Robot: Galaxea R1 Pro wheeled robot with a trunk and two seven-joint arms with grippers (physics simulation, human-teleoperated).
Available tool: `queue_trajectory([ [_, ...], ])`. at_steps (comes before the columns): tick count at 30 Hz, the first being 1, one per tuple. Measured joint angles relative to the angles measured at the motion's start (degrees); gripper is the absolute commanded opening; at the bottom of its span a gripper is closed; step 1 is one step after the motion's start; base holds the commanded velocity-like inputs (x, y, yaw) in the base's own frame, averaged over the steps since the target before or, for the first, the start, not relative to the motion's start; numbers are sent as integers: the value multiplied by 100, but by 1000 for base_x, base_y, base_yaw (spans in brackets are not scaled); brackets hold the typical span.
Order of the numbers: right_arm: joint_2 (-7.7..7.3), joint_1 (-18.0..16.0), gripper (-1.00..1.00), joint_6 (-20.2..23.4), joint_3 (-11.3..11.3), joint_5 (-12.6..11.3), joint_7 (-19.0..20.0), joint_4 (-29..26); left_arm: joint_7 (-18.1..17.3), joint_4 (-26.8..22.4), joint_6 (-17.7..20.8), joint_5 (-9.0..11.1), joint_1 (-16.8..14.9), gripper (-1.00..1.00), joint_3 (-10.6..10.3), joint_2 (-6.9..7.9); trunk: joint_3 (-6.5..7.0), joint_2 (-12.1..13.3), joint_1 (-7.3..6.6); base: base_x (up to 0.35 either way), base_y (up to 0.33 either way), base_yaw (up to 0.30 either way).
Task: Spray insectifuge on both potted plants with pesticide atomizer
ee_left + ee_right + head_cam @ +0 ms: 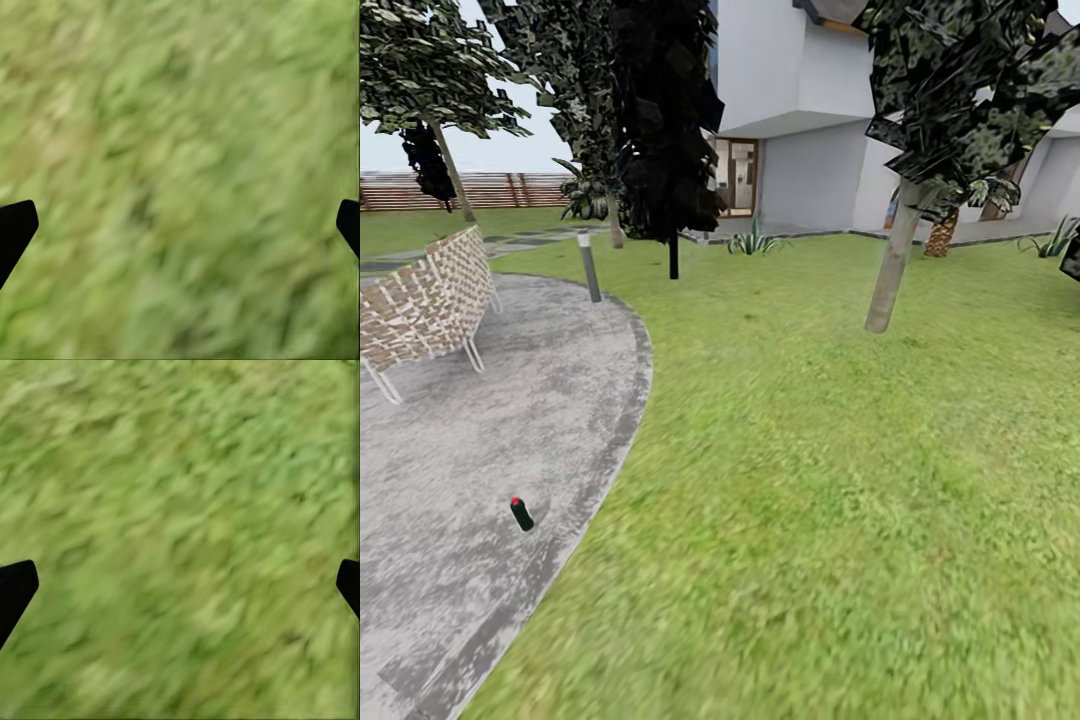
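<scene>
The pesticide atomizer [521, 513], a small dark-green bottle with a red tip, stands upright on the grey mottled patio [480, 440] near its curved edge, left of centre in the head view. My left gripper [180, 225] hangs open over blurred grass, its dark fingertips [15, 229] far apart and nothing between them. My right gripper [180, 585] is likewise open above lawn, fingertips [15, 589] wide. Two low spiky rosettes [753, 241] [1057, 240] grow far off by the house; I cannot tell whether they are the potted plants.
A woven bench [425, 300] on thin metal legs stands at the patio's left. A short grey bollard [590, 266] marks the patio's far edge. Tree trunks [890, 270] [673, 255] rise from the lawn [810, 480]. A slatted fence [490, 188] and white house [800, 130] close the background.
</scene>
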Motion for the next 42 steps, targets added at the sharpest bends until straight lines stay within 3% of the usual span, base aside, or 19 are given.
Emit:
queue_trajectory([
  [25, 2, 0, 100, 0, 2, 3, 0, 0, 0, 0, 0, 0, -1, 100, 0, 0, 0, 0, 0, 279, -166, 10],
  [42, 2, -2, 100, -1, 2, 0, 0, 2, 0, -2, 1, 0, -1, 100, 0, 1, 0, 0, 0, 256, -170, 229],
])
